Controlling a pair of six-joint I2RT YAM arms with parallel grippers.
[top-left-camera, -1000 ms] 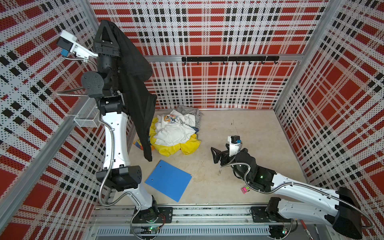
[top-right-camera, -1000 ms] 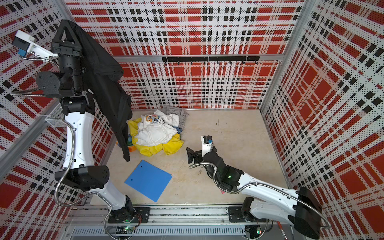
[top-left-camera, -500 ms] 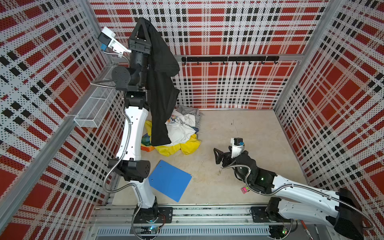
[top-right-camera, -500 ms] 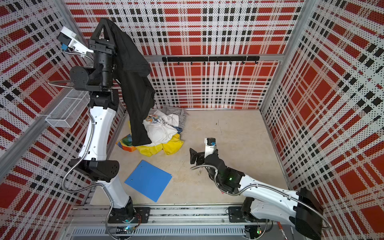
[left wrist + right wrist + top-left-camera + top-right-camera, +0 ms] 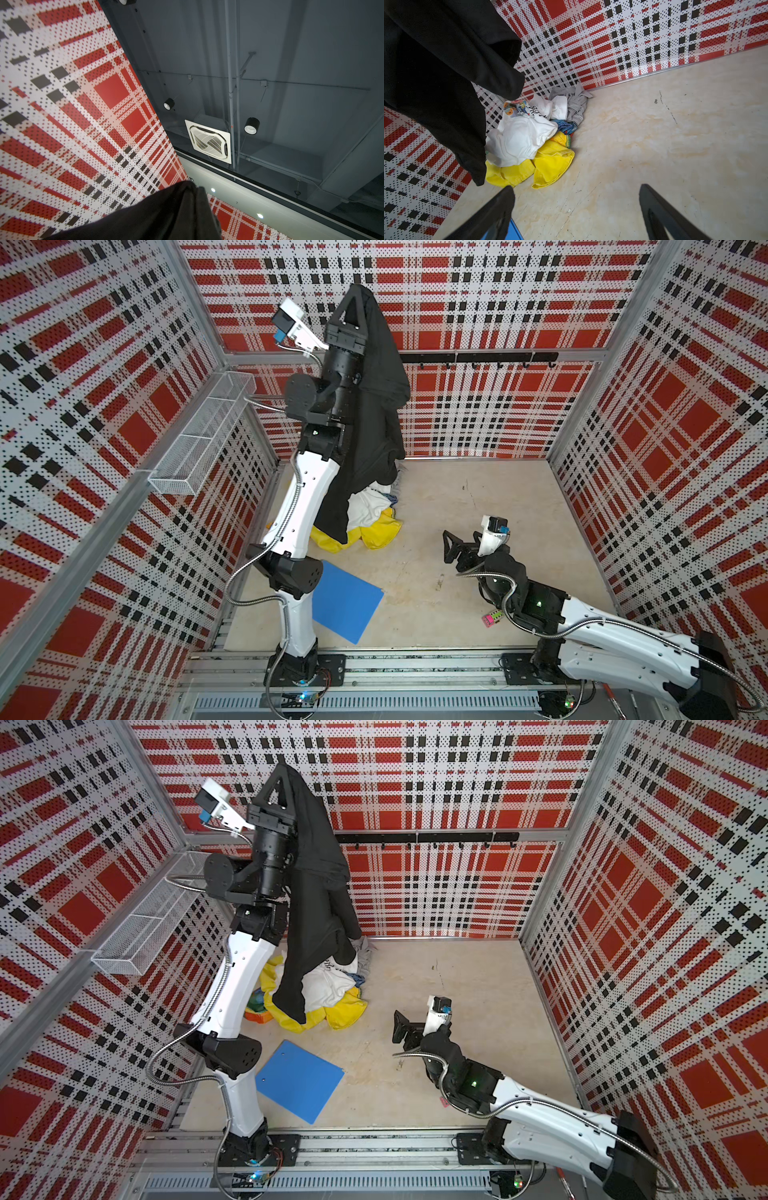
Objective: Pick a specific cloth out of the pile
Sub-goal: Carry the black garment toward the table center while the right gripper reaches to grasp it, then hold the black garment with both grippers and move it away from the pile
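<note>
Overhead, left gripper point(image 5: 355, 289) clamped on black cloth point(image 5: 376, 406), right gripper point(image 5: 575, 188) wide open, empty, writing on pile point(image 5: 519, 137) unreadable.

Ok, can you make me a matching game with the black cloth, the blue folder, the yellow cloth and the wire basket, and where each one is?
Things
1. black cloth
2. blue folder
3. yellow cloth
4. wire basket

Places
A. fixed up on the wall
B. low in the pile on the floor
C. hanging from the raised left gripper
D. lying flat on the floor, apart from the pile

Pairs: 1-C, 2-D, 3-B, 4-A
</note>
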